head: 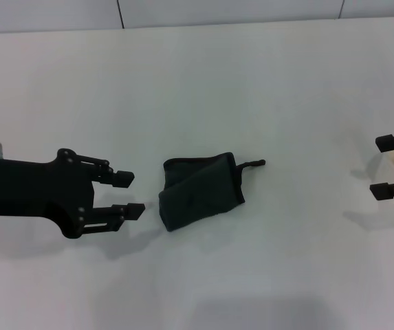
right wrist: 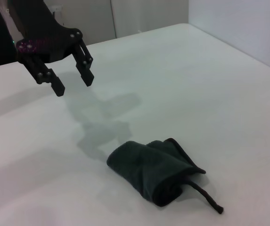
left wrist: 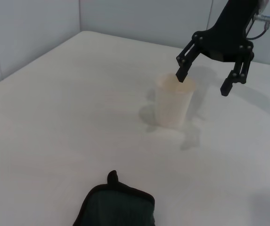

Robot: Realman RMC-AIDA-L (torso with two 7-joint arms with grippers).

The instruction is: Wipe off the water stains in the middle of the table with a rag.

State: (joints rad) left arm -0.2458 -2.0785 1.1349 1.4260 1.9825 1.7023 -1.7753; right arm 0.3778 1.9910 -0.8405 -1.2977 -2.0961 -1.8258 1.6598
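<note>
Rag [head: 201, 190] crumpled on the table [head: 252, 82], nothing holding it.
Left of the rag, near it, my left gripper [head: 133, 195] hovers with fingers spread; well right of the rag, my right gripper [head: 389, 166] hangs spread by a paper cup [left wrist: 173, 100].

Dark green rag [head: 200, 191] — white table [head: 252, 82] — black tools.

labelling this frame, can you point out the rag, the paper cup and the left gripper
rag [head: 200, 191], head view, middle of the folded cloth
paper cup [left wrist: 173, 107], left wrist view, its side wall
left gripper [head: 129, 194], head view, midway between fingertips
</note>
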